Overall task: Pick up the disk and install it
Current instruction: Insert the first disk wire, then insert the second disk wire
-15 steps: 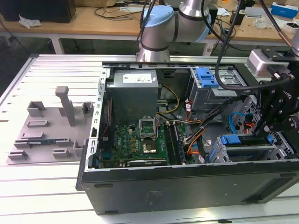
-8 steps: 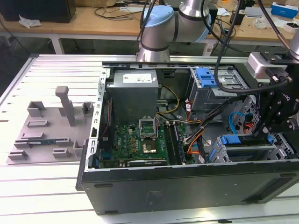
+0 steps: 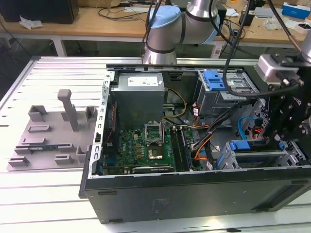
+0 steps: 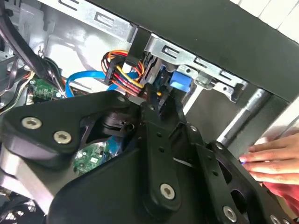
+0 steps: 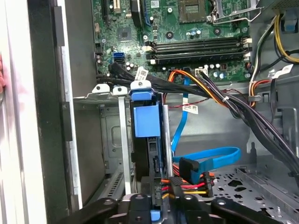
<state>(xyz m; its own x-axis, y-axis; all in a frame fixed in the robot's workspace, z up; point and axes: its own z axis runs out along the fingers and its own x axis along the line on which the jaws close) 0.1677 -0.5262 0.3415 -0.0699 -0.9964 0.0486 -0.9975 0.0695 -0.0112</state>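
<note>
My gripper pinching disk edge-on in metal bay: blue carrier bracket upright, motherboard at twelve o'clock.

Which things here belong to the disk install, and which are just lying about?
Part of the job:
- the disk, standing in the drive cage
- the gripper, right at the disk

Just lying about:
- grey fixture tray
- power supply
- motherboard
- blue cable
- a person's hand beside the case
</note>
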